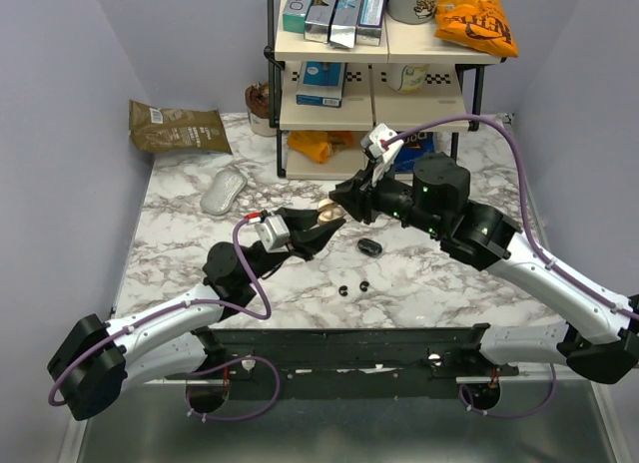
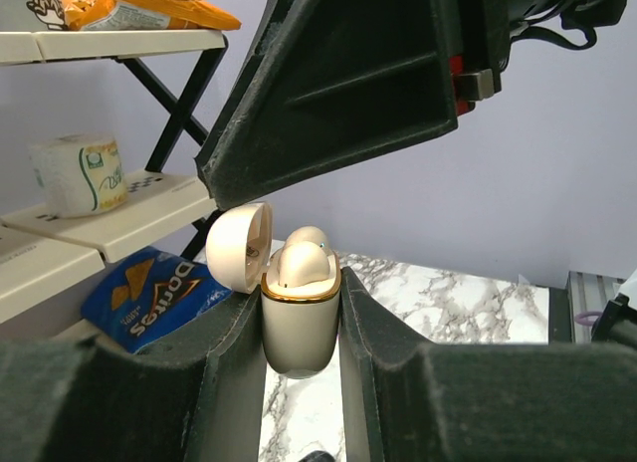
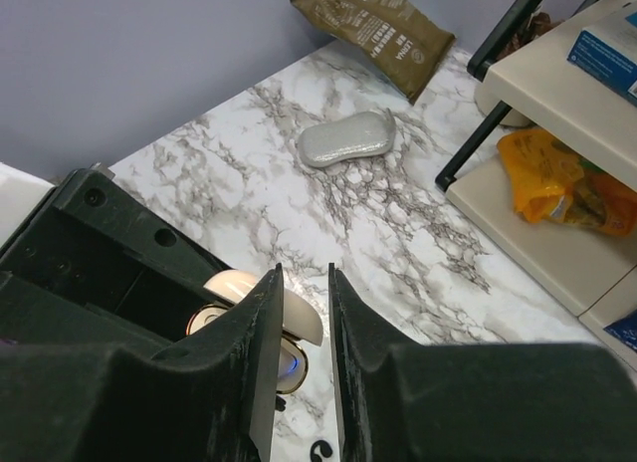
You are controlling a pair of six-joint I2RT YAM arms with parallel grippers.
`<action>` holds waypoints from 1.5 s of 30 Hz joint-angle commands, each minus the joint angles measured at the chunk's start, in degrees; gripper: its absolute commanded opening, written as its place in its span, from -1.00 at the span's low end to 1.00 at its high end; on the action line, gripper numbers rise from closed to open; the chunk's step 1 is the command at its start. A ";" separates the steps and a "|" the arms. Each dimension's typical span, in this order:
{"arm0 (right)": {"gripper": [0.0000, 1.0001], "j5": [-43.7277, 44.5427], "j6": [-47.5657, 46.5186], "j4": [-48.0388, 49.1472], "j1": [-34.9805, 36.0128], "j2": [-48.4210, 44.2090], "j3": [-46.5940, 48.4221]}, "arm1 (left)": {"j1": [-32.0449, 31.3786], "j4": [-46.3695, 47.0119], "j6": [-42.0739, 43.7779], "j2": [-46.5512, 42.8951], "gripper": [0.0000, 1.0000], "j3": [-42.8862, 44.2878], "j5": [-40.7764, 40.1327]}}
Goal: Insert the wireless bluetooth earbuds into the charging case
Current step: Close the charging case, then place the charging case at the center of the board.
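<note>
Cream and glossy, the two wireless bluetooth earbuds (image 1: 344, 290) are sitting in the charging case (image 2: 299, 318). The case is being held upright off the counter, lid hinged open, clamped by the left gripper (image 1: 316, 230). Just above the case, the right gripper (image 3: 304, 279) is being held narrowly parted, with nothing in it. The lid is probably being put at risk of a knock shut by those close fingers. Buds this small could be flicked away by a slightly off-centre pinch.
</note>
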 commanded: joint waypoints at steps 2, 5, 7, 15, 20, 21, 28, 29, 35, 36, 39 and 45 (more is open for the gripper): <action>-0.41 -3.04 0.18 -2.07 -0.09 -1.82 -2.03 | -0.09 1.42 1.15 0.24 -1.00 1.88 -0.90; -0.42 -3.48 0.36 -2.24 -0.01 -2.17 -2.73 | -0.09 1.51 1.23 0.24 -1.00 1.88 -1.25; -0.44 -3.92 0.53 -2.51 -0.09 -2.26 -3.00 | -0.09 1.60 1.23 0.24 -1.00 2.06 -1.42; -0.50 -5.94 0.44 -3.12 -0.01 -3.23 -4.32 | -0.09 1.33 1.94 -0.11 -1.00 2.15 -2.74; -0.59 -6.65 0.62 -3.30 -0.01 -4.28 -5.55 | 0.00 1.25 2.46 -0.28 -1.00 2.15 -3.36; -0.59 -6.47 0.79 -3.30 0.08 -4.46 -5.81 | 0.00 1.25 2.46 -0.20 -1.00 2.15 -3.27; -0.56 -2.26 2.81 -1.28 -0.01 -6.83 -6.52 | 0.00 1.24 2.12 -0.28 -1.00 1.97 -3.53; -0.54 -1.30 3.17 -1.19 -0.09 -7.18 -6.69 | 0.00 1.42 1.94 -0.11 -1.00 1.80 -3.53; -0.30 15.48 11.33 0.13 -1.14 -8.85 -10.37 | 2.71 -14.62 -8.41 1.73 -1.00 8.70 -12.67; -0.28 16.81 11.95 0.22 -1.50 -9.46 -11.95 | 4.72 -22.84 -14.35 3.04 -1.00 10.48 -11.54; -0.23 18.48 13.63 0.04 -1.76 -9.91 -14.51 | 12.37 -37.19 -23.34 10.94 -1.00 18.04 -5.41; -0.17 19.28 14.86 -1.54 -2.03 -11.04 -20.82 | 21.87 -33.38 -40.41 30.16 -1.00 19.98 5.70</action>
